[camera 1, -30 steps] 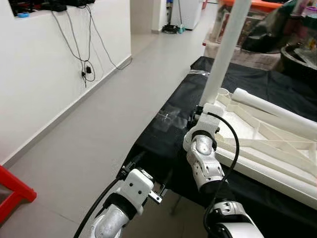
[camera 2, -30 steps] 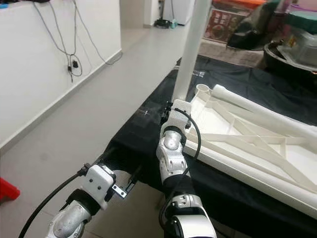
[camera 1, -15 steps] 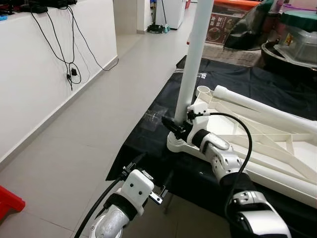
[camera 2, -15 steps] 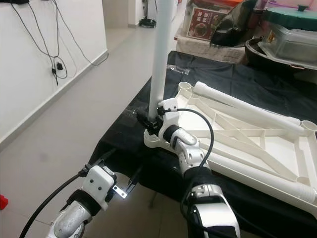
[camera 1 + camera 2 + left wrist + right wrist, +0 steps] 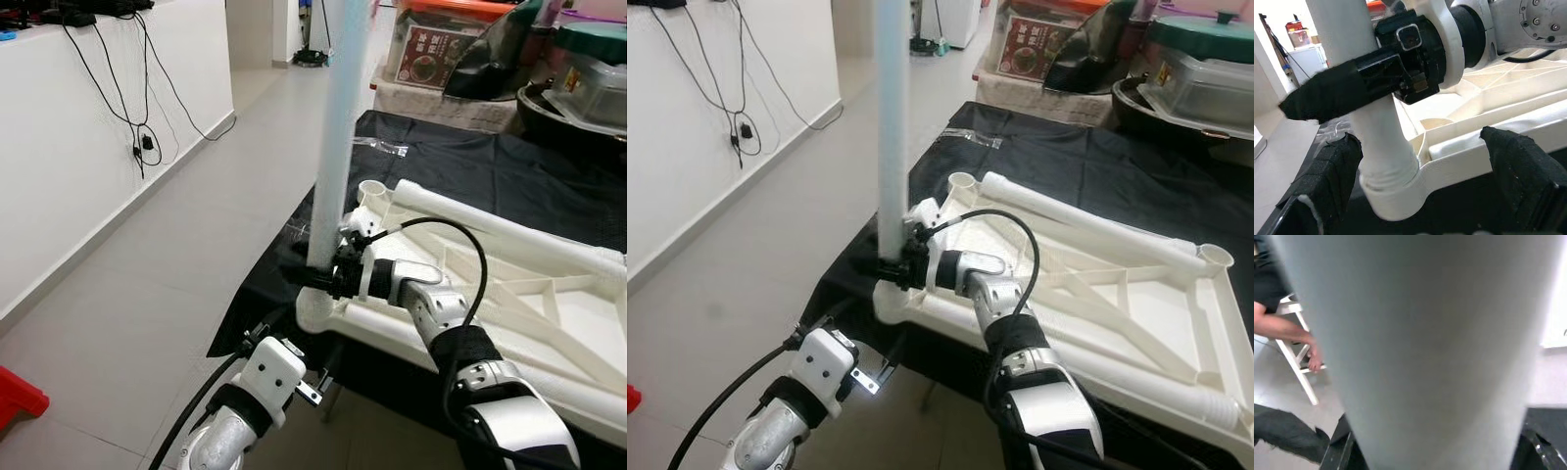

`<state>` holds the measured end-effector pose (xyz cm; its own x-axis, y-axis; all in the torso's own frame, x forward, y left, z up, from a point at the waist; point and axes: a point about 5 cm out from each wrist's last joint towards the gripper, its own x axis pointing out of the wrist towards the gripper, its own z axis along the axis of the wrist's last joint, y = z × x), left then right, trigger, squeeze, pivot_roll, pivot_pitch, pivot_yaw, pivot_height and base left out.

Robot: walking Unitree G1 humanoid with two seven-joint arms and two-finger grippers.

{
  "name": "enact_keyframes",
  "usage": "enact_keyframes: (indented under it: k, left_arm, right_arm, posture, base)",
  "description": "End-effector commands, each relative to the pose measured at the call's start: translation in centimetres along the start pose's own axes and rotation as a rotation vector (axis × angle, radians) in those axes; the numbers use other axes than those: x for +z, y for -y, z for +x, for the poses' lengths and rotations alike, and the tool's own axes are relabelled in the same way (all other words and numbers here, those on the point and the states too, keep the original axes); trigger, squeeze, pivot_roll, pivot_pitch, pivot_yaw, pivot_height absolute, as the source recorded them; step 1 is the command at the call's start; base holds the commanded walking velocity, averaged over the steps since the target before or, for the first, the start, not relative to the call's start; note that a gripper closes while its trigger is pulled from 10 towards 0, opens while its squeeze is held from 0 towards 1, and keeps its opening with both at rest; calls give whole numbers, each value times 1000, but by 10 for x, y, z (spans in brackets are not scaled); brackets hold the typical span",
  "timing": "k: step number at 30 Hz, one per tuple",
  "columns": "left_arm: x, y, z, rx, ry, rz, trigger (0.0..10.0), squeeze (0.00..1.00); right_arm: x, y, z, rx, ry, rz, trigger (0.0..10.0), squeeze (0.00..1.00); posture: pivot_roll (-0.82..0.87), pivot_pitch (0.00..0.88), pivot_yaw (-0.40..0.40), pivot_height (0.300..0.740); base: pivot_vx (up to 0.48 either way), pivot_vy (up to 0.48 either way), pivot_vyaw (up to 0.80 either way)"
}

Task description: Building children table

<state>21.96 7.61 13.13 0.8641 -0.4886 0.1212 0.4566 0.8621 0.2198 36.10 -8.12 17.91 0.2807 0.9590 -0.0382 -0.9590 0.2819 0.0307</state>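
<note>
A white table top [image 5: 509,294] lies upside down on a black-covered table. A long white table leg [image 5: 333,147] stands upright with its lower end in the near-left corner socket [image 5: 315,311]. My right gripper [image 5: 315,277] is shut on the leg just above that socket, its black finger [image 5: 1347,90] wrapped round the tube. The leg [image 5: 1415,333] looms close in the right wrist view. My left gripper [image 5: 1425,176] hangs open in front of the table's near edge, facing the socket [image 5: 1396,196], its fingers [image 5: 1327,181] wide apart and touching nothing.
A second white leg [image 5: 490,230] lies along the far side of the table top beside an empty socket [image 5: 370,189]. Boxes and tubs [image 5: 441,49] crowd the back. Cables [image 5: 147,117] hang on the left wall. A person's arm [image 5: 1283,328] and a white stool [image 5: 1298,367] are nearby.
My right forearm has swung from pointing forward to pointing left, still holding the leg, which moved to the near-left corner and now stands straight in the socket. The view shifted. The left arm stayed put.
</note>
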Motion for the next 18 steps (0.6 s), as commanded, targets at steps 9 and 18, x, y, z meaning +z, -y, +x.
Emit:
enact_keyframes:
  k: [9,18]
  left_arm:
    - [-4,1,-2,-1,-21,6,10000,0]
    - [-4,0,0,-2,-21,7,10000,0]
  right_arm:
    - [-7,20,3,-373,16,38,0,0]
    - [-23,48,-71,-1547,98,160,0,0]
  posture:
    - [86,61,-90,740]
    - [83,66,-85,740]
  base:
    - [0,0,0]
    - [0,0,0]
